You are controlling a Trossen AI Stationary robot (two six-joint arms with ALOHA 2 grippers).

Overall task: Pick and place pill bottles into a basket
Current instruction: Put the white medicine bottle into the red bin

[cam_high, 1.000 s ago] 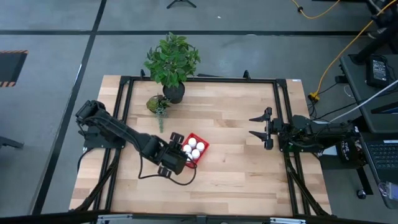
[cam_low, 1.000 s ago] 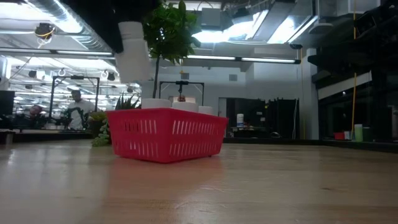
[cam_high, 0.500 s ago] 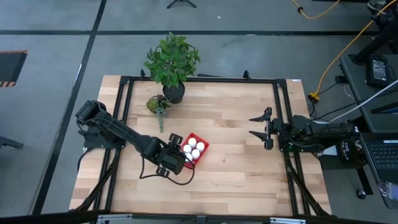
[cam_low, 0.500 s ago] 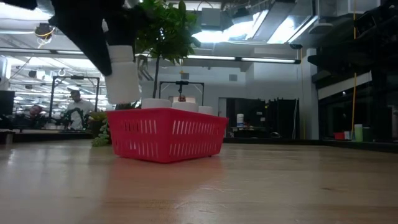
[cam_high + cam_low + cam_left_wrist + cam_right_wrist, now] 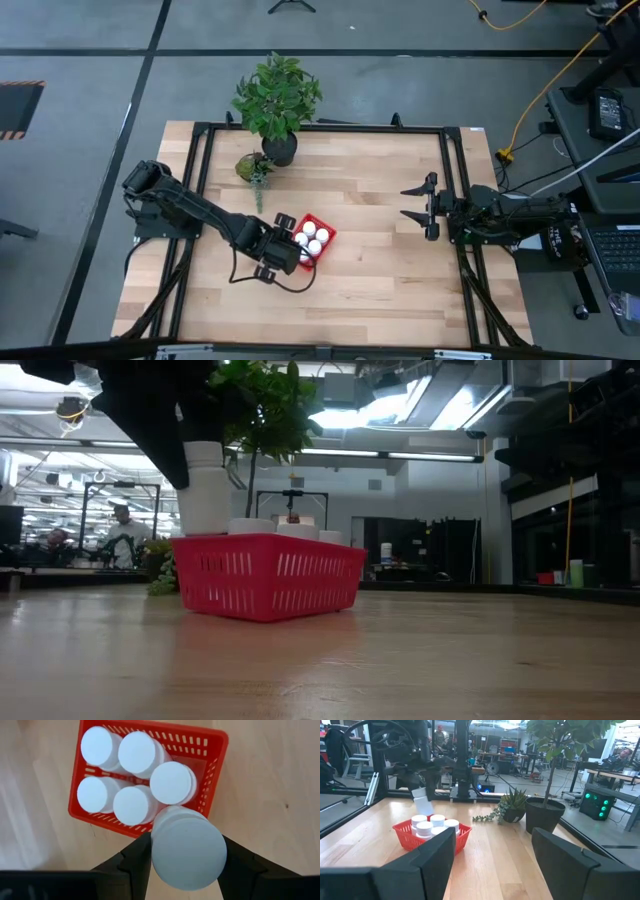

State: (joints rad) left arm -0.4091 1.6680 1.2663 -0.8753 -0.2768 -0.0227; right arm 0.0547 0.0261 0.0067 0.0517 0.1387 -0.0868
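Red latticed plastic marks the landmark: the basket (image 5: pixel 313 240) sits on the wooden tabletop (image 5: pixel 370 290) near its middle, and in the low view (image 5: pixel 268 574) it stands closest to the camera, with bare planks before it. Five pill bottles (image 5: pixel 132 777) stand inside it, their white caps filling all but one corner, as the left wrist view shows. Just over the basket's edge on the left arm's side, the left gripper (image 5: pixel 187 857) is clamped on a sixth bottle (image 5: pixel 187 847), one dark finger (image 5: pixel 135 860) pressed against each side of it; in the low view this held bottle (image 5: pixel 205 490) hangs upright with its base about level with the basket's rim, above the end of the basket where the free corner lies. In the high view the left gripper (image 5: pixel 283 249) covers that end of the basket. Well apart from the basket, toward the tabletop's right edge, the right gripper (image 5: pixel 416 211) waits with its fingers spread apart and nothing between them, pointing toward the basket. Farther off, beyond the basket near the tabletop's far edge, lie a small spiky green plant (image 5: pixel 253 168) and a leafy plant in a dark pot (image 5: pixel 279 149).
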